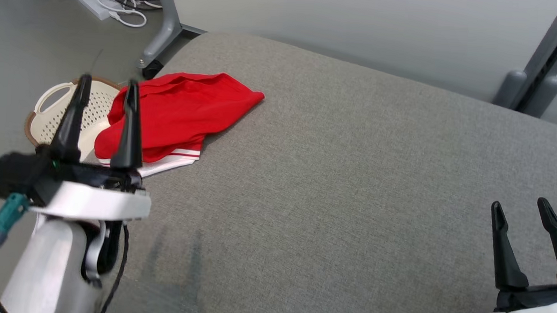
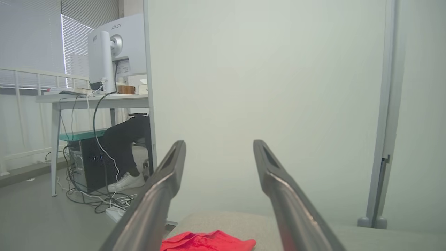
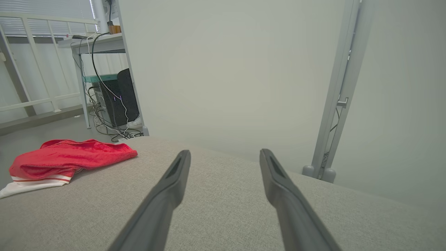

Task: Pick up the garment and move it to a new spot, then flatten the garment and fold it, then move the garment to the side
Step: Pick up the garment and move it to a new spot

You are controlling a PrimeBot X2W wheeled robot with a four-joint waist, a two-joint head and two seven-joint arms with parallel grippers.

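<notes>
A red garment (image 1: pixel 180 115) with a white, red-striped hem lies crumpled at the left end of the grey cushioned surface (image 1: pixel 353 179). From the right wrist it appears as a red heap (image 3: pixel 66 158) at the far left, and from the left wrist its top edge (image 2: pixel 209 242) peeks between the left fingers. My left gripper (image 1: pixel 106 88) hovers open just in front of the garment's near left edge, nothing between its fingers. At the lower right, my right gripper (image 1: pixel 520 203) stands open and empty, far from the garment.
A cream perforated basket (image 1: pixel 52 111) sits on the floor left of the cushion, behind my left gripper. Grey frame posts (image 1: pixel 545 61) and a pale wall bound the far side. Cables (image 1: pixel 110 0) lie on the floor. A person's leg and white shoe (image 2: pixel 127 181) show under a desk.
</notes>
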